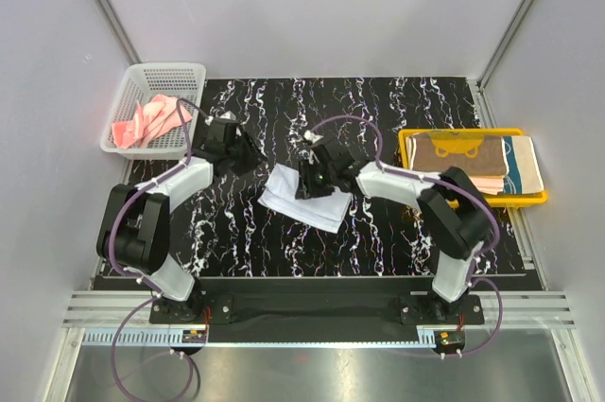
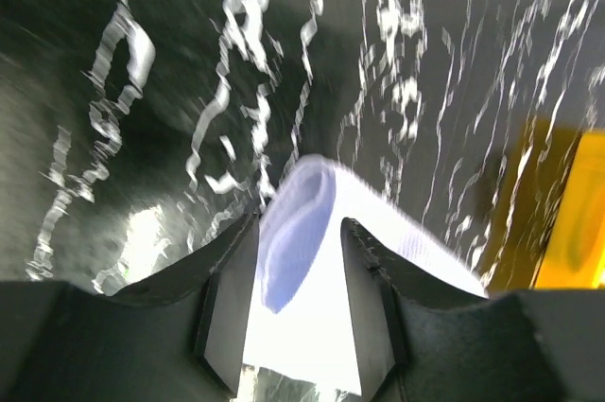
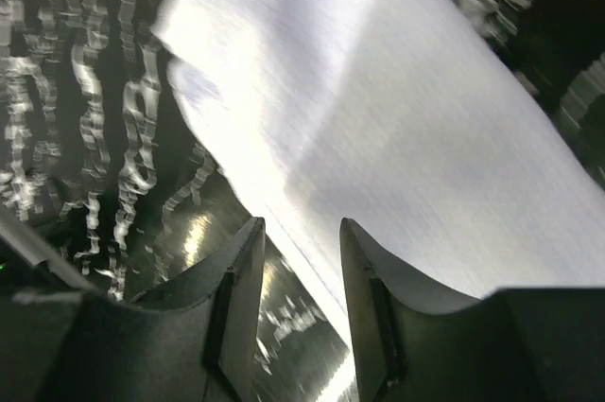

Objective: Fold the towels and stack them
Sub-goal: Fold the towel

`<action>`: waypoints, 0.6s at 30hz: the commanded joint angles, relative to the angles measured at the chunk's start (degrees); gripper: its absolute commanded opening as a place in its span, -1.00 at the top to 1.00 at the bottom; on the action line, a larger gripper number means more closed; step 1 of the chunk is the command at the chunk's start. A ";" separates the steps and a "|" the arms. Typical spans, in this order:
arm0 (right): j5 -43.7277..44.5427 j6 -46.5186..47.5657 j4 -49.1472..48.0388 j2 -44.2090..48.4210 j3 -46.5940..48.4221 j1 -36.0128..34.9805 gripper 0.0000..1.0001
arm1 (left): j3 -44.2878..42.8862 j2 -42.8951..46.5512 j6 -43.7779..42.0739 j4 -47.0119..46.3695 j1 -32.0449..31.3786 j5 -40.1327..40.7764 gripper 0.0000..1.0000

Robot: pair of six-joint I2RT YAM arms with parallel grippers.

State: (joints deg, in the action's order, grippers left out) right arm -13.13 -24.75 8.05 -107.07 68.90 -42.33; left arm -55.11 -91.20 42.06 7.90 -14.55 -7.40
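A light blue-white towel point(image 1: 304, 198) lies folded in the middle of the black marbled table. My right gripper point(image 1: 315, 178) hovers over its far edge, open. In the right wrist view the towel point(image 3: 378, 109) fills the upper right and its edge runs between the parted fingers of the right gripper point(image 3: 301, 224). My left gripper point(image 1: 240, 154) is open, a little left of the towel and apart from it. The left wrist view shows the towel point(image 2: 397, 232) beyond the spread jaws of the left gripper point(image 2: 299, 222). A coral pink towel point(image 1: 146, 123) lies crumpled in the basket. Folded towels point(image 1: 477, 161) are stacked in the tray.
The white mesh basket point(image 1: 184, 73) stands at the far left corner. The yellow tray point(image 1: 409, 142) sits at the right edge of the table and shows as a yellow tray point(image 2: 567, 222) in the left wrist view. Grey walls close in the back and sides.
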 commanded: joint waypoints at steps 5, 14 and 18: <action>16.54 -7.50 7.06 17.23 -10.61 -0.21 0.15 | 1.23 0.93 -3.04 0.80 -4.08 0.53 0.09; 22.18 -11.37 10.58 23.40 -18.09 -0.21 0.06 | 2.02 -1.00 -4.36 1.59 -6.37 2.39 0.11; 22.35 -12.51 10.05 21.82 -19.42 -0.21 0.04 | 3.52 -1.44 -4.62 1.77 -6.63 3.62 0.15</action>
State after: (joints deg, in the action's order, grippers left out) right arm 6.55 -35.16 18.24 -84.53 50.17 -42.33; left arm -52.73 -91.81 38.74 10.70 -20.91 -6.00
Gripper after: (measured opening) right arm 0.475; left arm 0.430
